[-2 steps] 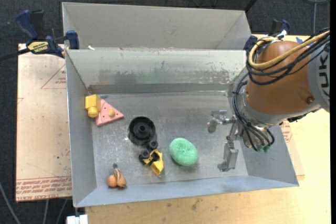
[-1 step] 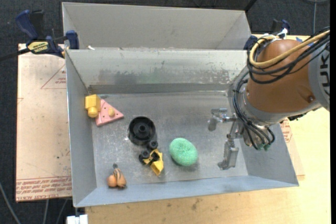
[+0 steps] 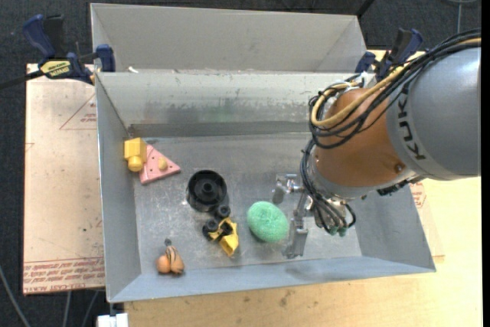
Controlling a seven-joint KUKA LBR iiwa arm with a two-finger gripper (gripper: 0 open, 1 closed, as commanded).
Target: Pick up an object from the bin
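A dark carpeted floor surrounds the work surface on which the grey metal bin (image 3: 115, 188) stands. The arm enters from the right, and its wrist carries an orange cover (image 3: 352, 149) with looped cables.

The gripper (image 3: 292, 212) sits low over the bin floor, right of centre. Its two metal fingers (image 3: 297, 238) stand spread apart, one toward the back wall and one toward the front wall. Nothing is visible between them.

Positions relative to the fingers:

- Green ball (image 3: 268, 220): a round, rough-surfaced object just beside the fingers on their left, level with the gap between them. It appears to touch, or nearly touch, the front finger. The view does not settle which.
- Yellow and black toy (image 3: 223, 232): left of the ball, farther from the fingers.
- Black round cup (image 3: 207, 189): left of the fingers and slightly toward the back wall, just above the toy.
- Small orange object (image 3: 170, 263): well apart to the left, close to the front wall.
- Pink wedge (image 3: 158, 164) and yellow block (image 3: 135, 152): farthest to the left, touching each other near the left wall.
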